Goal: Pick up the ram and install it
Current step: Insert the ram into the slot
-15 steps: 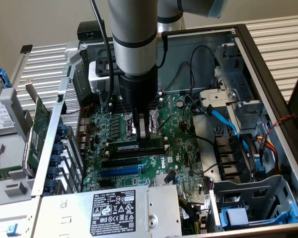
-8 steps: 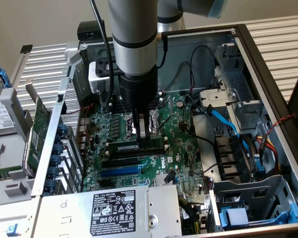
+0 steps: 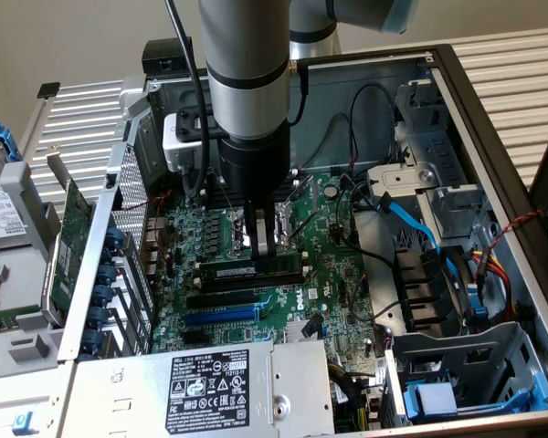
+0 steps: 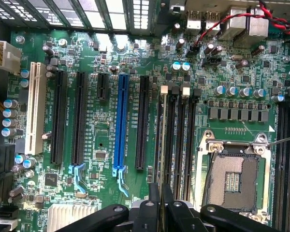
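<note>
The ram (image 3: 248, 271) is a long dark green stick with a pale label strip. It stands on edge along a black memory slot in the middle of the motherboard (image 3: 347, 274). My gripper (image 3: 267, 248) comes straight down onto its upper edge, one finger on each face, shut on it. In the wrist view the ram (image 4: 163, 140) is a thin edge-on line running from my gripper (image 4: 160, 197) up to the white slot latch (image 4: 164, 89). Empty black memory slots (image 4: 181, 140) lie right beside it.
The open CPU socket (image 4: 232, 181) sits beside the memory slots. A blue expansion slot (image 4: 121, 125) and a white one (image 4: 35, 108) lie on the other side. In the exterior view, a green expansion card (image 3: 68, 246) stands at the left, a power supply (image 3: 210, 383) in front, and a blue cable (image 3: 411, 219) at the right.
</note>
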Available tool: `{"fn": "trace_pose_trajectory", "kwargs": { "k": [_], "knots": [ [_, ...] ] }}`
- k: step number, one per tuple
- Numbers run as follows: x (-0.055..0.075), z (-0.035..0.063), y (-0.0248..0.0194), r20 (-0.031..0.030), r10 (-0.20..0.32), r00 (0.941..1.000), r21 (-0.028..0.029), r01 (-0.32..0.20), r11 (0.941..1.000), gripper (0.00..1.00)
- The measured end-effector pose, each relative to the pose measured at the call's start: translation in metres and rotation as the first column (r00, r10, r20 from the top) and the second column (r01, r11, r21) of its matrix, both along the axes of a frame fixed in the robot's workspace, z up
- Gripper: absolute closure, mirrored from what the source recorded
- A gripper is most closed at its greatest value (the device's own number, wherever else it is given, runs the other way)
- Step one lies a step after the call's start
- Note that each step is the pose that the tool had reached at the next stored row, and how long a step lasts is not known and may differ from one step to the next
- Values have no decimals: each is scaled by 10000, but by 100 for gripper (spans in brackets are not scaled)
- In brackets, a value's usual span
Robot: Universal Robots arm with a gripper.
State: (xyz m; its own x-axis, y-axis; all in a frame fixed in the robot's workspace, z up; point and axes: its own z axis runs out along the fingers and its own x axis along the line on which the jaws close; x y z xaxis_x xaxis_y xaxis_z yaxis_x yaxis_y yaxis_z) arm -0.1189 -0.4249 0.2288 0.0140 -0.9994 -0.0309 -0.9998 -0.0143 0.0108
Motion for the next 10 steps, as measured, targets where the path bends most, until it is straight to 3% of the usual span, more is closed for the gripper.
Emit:
{"fn": "trace_pose_trajectory", "kwargs": {
  "k": [10],
  "knots": [
    [17,0,0,13,1,10000,0,-1,10000,87]
  ]
}}
